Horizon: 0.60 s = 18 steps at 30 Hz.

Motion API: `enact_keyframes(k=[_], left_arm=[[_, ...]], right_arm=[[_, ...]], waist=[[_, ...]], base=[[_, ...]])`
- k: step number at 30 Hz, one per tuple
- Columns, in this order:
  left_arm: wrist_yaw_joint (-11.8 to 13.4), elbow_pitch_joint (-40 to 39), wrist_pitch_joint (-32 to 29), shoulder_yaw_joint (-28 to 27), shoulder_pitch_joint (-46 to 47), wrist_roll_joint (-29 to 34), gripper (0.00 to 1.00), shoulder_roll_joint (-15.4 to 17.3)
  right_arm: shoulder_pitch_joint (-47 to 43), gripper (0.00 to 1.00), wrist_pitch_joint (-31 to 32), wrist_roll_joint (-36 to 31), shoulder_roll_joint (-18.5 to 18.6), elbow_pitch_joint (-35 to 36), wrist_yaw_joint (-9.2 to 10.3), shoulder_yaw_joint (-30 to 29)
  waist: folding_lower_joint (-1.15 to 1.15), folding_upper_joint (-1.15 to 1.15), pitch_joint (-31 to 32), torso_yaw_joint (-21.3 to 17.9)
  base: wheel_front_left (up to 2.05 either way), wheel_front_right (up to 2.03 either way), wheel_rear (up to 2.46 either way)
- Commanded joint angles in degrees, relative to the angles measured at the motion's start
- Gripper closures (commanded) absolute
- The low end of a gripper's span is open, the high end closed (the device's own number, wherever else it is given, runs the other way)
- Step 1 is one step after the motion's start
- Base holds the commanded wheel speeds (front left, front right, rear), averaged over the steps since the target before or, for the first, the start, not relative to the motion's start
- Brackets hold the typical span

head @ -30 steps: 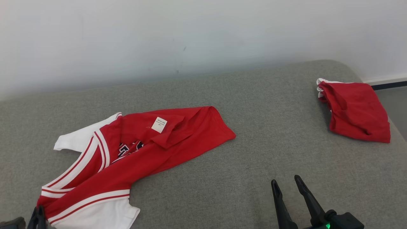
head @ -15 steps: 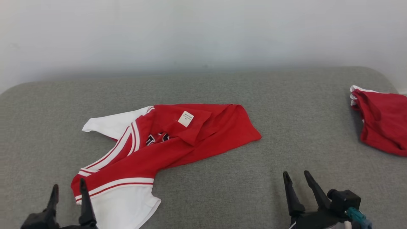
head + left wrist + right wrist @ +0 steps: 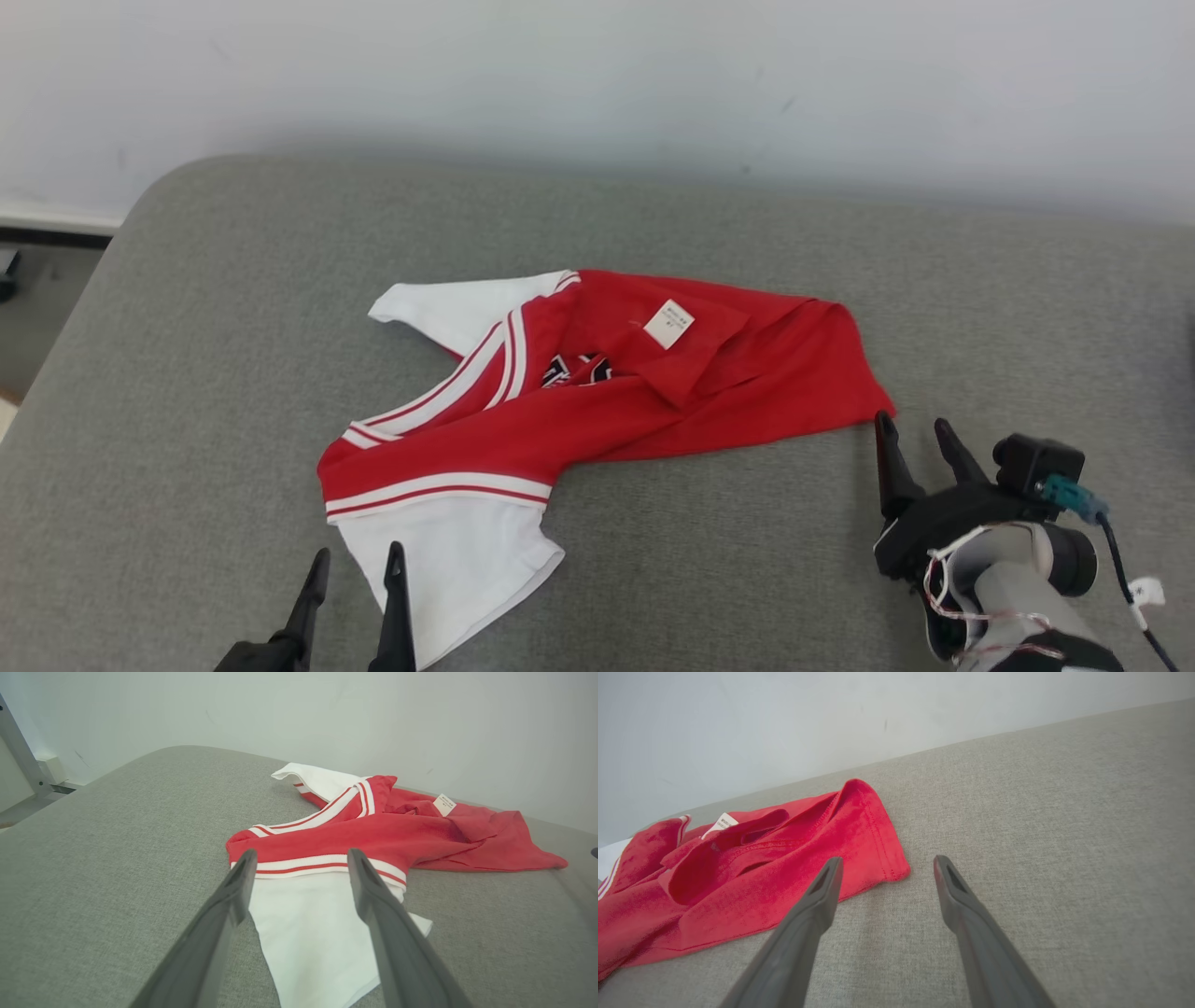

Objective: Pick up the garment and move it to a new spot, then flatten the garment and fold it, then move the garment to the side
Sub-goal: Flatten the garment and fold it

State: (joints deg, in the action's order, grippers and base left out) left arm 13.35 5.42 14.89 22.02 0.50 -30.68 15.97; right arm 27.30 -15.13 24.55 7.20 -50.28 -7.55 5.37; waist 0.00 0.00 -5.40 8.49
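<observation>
1. The garment (image 3: 597, 392), a red jersey with white sleeves and red-and-white striped trim, lies crumpled and partly folded over itself at the centre of the head view. It rests on the grey upholstered surface (image 3: 747, 560). A white label (image 3: 668, 324) faces up near its upper middle.
2. The left gripper (image 3: 359, 553) is at the lower left of the frame, fingers apart and holding nothing. One finger overlaps the edge of the white sleeve (image 3: 457, 569); contact cannot be told.
3. The right gripper (image 3: 910, 422) is at the lower right, fingers apart and empty. Its tips sit just beside the garment's red corner hem.
4. A pale wall (image 3: 597, 75) runs across the top of the frame. A dark skirting strip (image 3: 51, 235) and the floor (image 3: 42, 308) show at the upper left edge.
5. A blue-tipped cable (image 3: 1111, 532) hangs off the right wrist at the lower right, well apart from the cloth.
</observation>
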Motion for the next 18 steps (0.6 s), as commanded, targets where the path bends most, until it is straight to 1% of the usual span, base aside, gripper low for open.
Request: enact_keyframes(k=[1, 5, 8, 15, 16, 17, 18], left_arm=[[-1.11, 0.71, 0.34, 0.01, 1.27, 1.14, 0.0, -0.82], [-3.42, 2.17, 0.34, -0.65, 2.56, 2.78, 0.0, -2.05], [-4.83, 3.03, 0.34, -1.33, 3.42, 4.09, 0.0, -2.7], [-6.87, 4.47, 0.34, -2.76, 4.05, 5.92, 0.0, -4.15], [-7.0, 4.73, 0.34, -2.98, 4.07, 6.21, 0.0, -4.37], [-7.27, 4.97, 0.34, -3.24, 4.03, 6.55, 0.0, -4.55], [-7.6, 5.33, 0.3, -3.73, 3.87, 7.07, 0.0, -5.01]], right_arm=[[2.37, 0.0, -0.03, 0.21, 0.59, -2.67, 0.15, -0.22], [6.58, 0.0, -0.03, 0.67, 1.04, -9.04, 0.15, -1.55], [8.96, 0.0, -0.03, -0.03, 1.25, -12.44, 0.15, -2.6], [10.31, 0.0, 0.05, -1.07, 0.56, -15.39, 0.15, -3.4], [10.29, 0.55, 0.12, -1.24, 0.42, -15.61, 0.15, -3.28], [10.22, 0.71, 0.13, -1.33, 0.31, -15.74, 0.15, -3.16], [9.87, 1.0, 0.14, -1.63, 0.12, -15.97, 0.15, -2.78]], waist=[[0.0, 0.0, -2.93, 3.17], [0.0, 0.0, -4.51, 4.59], [0.0, 0.0, -5.43, 5.31], [0.0, 0.0, -5.99, 5.63], [0.0, 0.0, -5.96, 5.58], [0.0, 0.0, -5.9, 5.48], [0.0, 0.0, -5.75, 5.14]], base=[[0.0, 0.0, 0.0], [0.0, 0.0, 0.0], [0.0, 0.0, 0.0], [0.0, 0.0, 0.0], [0.0, 0.0, 0.0], [0.0, 0.0, 0.0], [0.0, 0.0, 0.0]])
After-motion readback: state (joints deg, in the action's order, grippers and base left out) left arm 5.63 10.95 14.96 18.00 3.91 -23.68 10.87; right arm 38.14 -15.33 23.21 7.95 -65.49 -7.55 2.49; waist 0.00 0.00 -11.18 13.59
